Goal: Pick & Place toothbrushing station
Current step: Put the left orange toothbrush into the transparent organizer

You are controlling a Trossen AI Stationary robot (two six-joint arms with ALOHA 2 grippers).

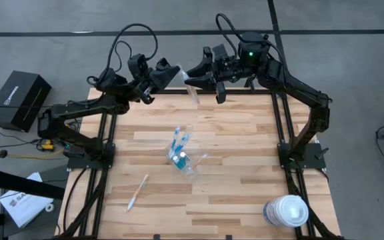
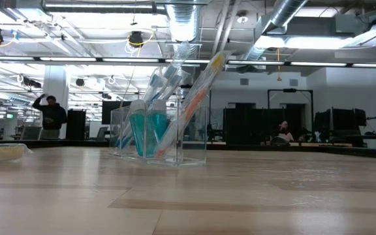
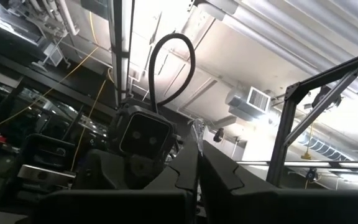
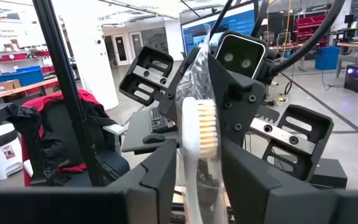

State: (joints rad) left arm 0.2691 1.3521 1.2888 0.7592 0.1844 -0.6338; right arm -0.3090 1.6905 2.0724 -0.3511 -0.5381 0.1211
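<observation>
A clear cup (image 1: 184, 157) sits near the middle of the table (image 1: 245, 193), with toothbrushes (image 1: 179, 141) and tubes (image 2: 147, 134) standing in it. One loose toothbrush (image 1: 137, 191) lies on the boards toward the table's front left. A lidded tub (image 1: 287, 211) stands at the front right corner. Above the far edge, the left gripper (image 1: 169, 75) and right gripper (image 1: 195, 80) meet, a wrapped toothbrush (image 4: 197, 140) between the right one's fingers.

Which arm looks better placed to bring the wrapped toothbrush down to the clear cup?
Right, probably. The right gripper has the wrapped toothbrush between its fingers at the table's far edge. The left gripper is shut, pinching only the wrapper's other end. The clear cup stands mid-table, open to either arm.
</observation>
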